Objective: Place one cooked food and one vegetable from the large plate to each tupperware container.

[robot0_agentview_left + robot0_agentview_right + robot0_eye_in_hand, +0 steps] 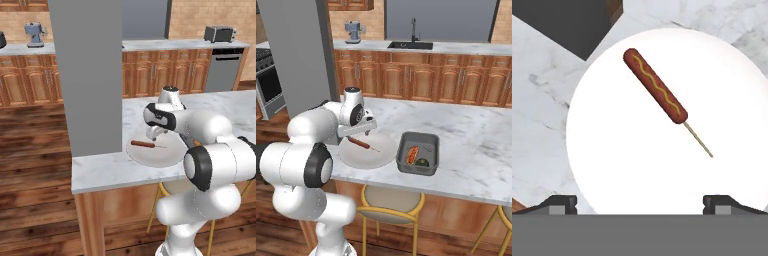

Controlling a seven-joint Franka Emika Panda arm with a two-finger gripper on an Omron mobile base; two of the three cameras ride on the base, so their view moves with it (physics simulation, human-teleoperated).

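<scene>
Gripper (640, 202) hangs over the large plate (612, 165) with jaws spread wide, nothing between them; its two dark fingertips (559, 204) sit at the bottom of the hand view, apart from the food. In the right base view, left to right: the gripper (370, 131) at left of centre above the plate (378, 155), then the corn dog (359, 143) lying on the plate, stick end toward lower right. Just right of the plate, on the marble counter (476, 145), sits the dark grey container (430, 140), holding an orange-red food piece (412, 154) and a dark green vegetable (422, 162) side by side.
</scene>
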